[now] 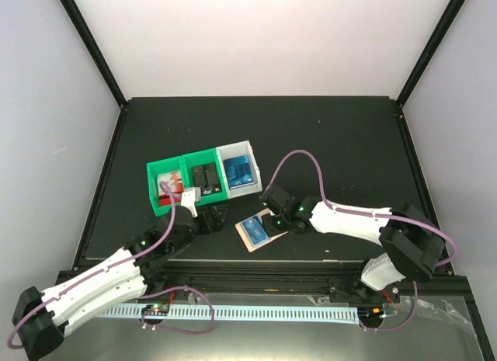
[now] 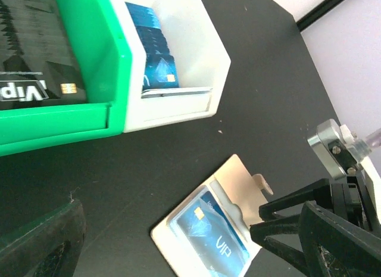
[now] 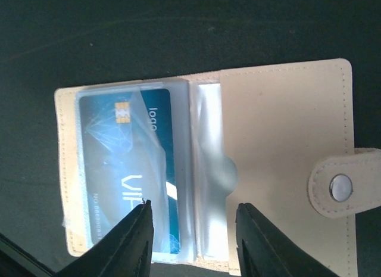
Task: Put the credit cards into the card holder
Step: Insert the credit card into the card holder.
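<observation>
The tan card holder (image 1: 247, 241) lies unfolded on the black table between my two grippers. A blue credit card (image 3: 128, 164) sits under its clear sleeve, and the snap tab (image 3: 340, 187) sticks out to one side. My right gripper (image 3: 193, 214) is open just above the sleeve's edge, one finger over the card and the other over the tan flap (image 3: 280, 146); nothing is held. My left gripper (image 2: 193, 229) is wide open and empty, to the left of the holder (image 2: 238, 181). More blue credit cards (image 2: 156, 68) stand in the white bin (image 1: 237, 147).
Two joined green bins (image 1: 182, 161) stand left of the white bin; the nearer one holds black cards (image 2: 36, 62), the far left one reddish and white items (image 1: 166, 185). The right arm's fingers (image 2: 286, 214) reach in at the holder's right corner. Black frame posts border the table.
</observation>
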{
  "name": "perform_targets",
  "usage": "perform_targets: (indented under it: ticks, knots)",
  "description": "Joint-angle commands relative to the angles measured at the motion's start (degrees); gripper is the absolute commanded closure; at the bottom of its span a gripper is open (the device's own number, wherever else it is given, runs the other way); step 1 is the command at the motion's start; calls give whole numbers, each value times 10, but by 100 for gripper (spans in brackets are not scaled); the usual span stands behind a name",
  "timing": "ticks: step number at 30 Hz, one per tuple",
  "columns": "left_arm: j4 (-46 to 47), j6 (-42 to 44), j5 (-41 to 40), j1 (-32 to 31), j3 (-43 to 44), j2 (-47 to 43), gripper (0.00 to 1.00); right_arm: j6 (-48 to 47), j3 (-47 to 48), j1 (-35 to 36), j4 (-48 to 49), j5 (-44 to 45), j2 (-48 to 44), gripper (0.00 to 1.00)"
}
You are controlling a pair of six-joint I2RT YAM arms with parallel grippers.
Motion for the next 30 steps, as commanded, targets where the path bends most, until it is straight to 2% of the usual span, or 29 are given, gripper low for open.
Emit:
perform_targets:
  ticks: [1, 6, 12, 16, 24, 28, 30]
  knots:
    - [-16, -4, 16, 17, -18, -57, 1, 3, 3, 3, -3, 8, 18, 62]
    - [18, -13, 69, 17, -44, -80, 1, 11, 3, 3, -6, 13, 32, 73]
    - [125, -57, 158, 16, -74, -8, 5, 1, -1, 3, 12, -18, 53, 80]
    - [199, -78, 199, 9, -77, 62, 11, 1, 3, 3, 19, -31, 53, 81]
    - [259, -103, 217, -7, -62, 161, 29, 20, 12, 3, -11, 11, 22, 81]
    - [280, -110, 226, -10, -55, 190, 34, 3, 17, 3, -8, -24, 23, 81]
    - [288, -113, 231, -12, -52, 202, 37, -2, 20, 3, -4, -35, 26, 84]
